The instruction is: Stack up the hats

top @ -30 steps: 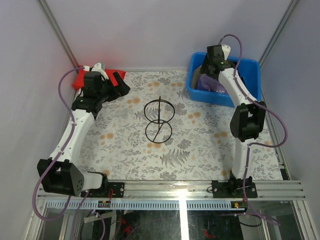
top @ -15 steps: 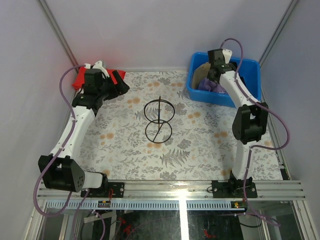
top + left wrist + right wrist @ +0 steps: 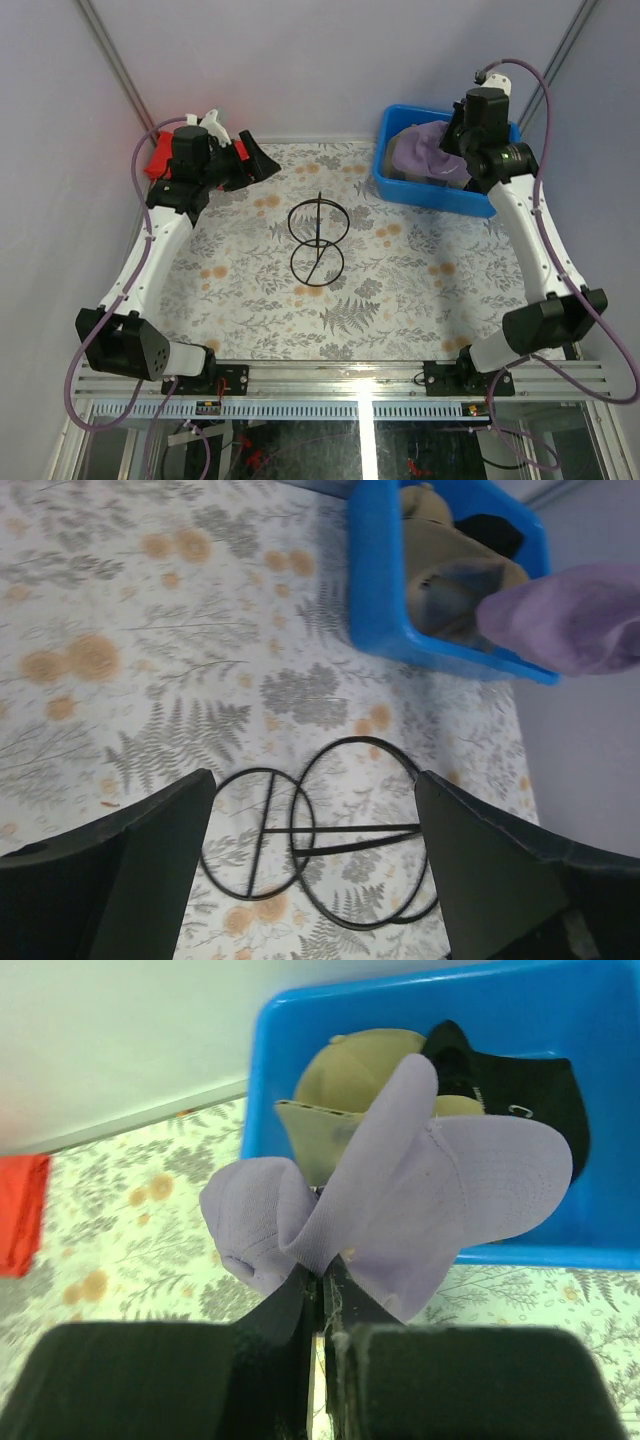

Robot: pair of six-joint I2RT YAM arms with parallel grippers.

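Hanging from the right gripper, the lavender cap is pinched by a fold of its fabric between the 2 fingers, which are pressed tight together on it. Its crown droops to one side and its curved brim spreads to the other. The overhead view shows this gripper holding the cap up over the blue bin, which sits at the far right corner of the tabletop.

Inside the bin lie 1 tan cap, brim underside showing, and 1 black cap beside it against the far wall. Whether another cap lies beneath them cannot be told.

The left gripper hovers near the far left corner, its fingers spread wide with nothing between them. Its wrist camera looks across the floral tabletop toward the bin, the tan cap and the lavender cap.

A black wire stand stands at the middle of the tabletop, bare. A red cloth lies at the far left corner, behind the left arm.
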